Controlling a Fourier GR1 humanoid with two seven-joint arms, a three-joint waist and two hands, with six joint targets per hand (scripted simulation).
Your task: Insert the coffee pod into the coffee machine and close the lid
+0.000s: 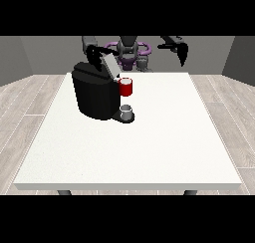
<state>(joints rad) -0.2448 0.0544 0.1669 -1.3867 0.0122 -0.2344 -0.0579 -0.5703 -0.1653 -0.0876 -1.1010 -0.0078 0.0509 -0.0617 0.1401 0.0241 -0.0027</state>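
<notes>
A black coffee machine [94, 95] stands on the left half of the white table [149, 147]. Its grey lid [109, 65] is tilted up and back, open. Below the lid, a red round pod holder [126, 87] sticks out at the machine's front; I cannot tell whether a pod lies in it. The hand at the view's left [93, 54] is right behind the lid's upper end, at or touching it. The hand at the view's right [182, 52] hangs raised above the table's far right edge, fingers relaxed and pointing down, holding nothing.
A small grey cup [127, 111] sits on the machine's base under the red holder. The robot's torso [129, 50] is behind the table's far edge.
</notes>
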